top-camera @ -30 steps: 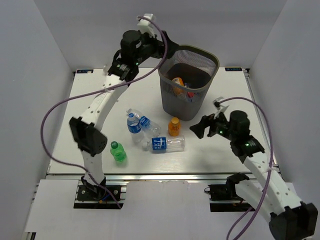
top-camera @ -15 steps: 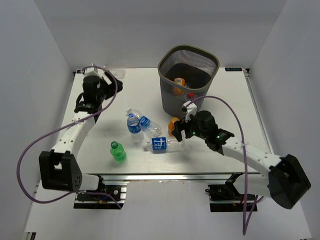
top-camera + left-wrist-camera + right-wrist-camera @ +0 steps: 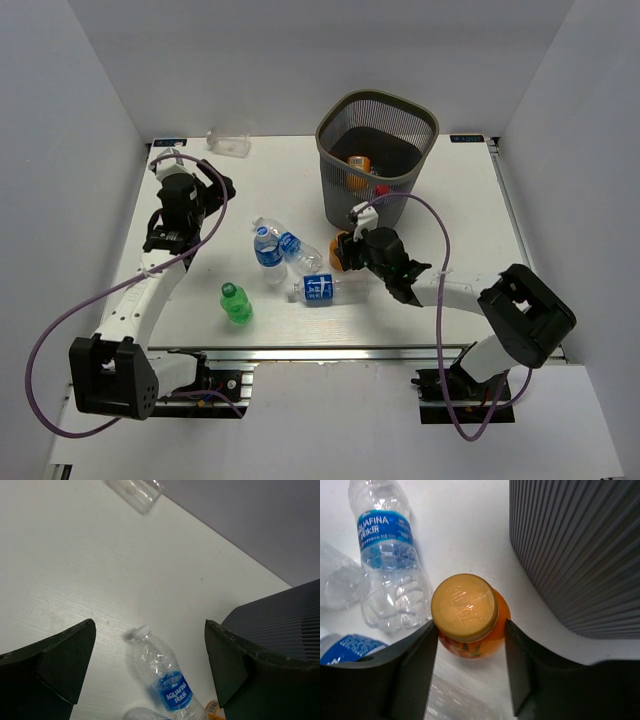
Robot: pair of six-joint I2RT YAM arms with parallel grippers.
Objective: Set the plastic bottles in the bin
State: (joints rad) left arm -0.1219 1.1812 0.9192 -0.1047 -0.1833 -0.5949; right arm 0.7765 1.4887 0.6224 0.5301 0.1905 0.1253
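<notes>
Orange bottle (image 3: 465, 609) at frame centre is flanked closely by the right tool (image 3: 470, 626), grip unconfirmed; a firm, centred squeeze is advised before lifting.

We identify the bin (image 3: 360, 215) as a dark grey wire-mesh basket standing upright at the far centre-right. Inside it lie an orange bottle (image 3: 357, 165) and a red-capped bottle (image 3: 380, 188). A second orange bottle (image 3: 465, 607), yellow-capped, stands upright just near-left of the bin wall. To its left are three clear bottles: the left blue-labelled bottle (image 3: 268, 250), the middle blue-labelled bottle (image 3: 300, 252) and the near blue-labelled bottle (image 3: 330, 288). The green bottle (image 3: 236, 303) rests near-left. A plain clear bottle (image 3: 228, 142) lies far-left.
</notes>
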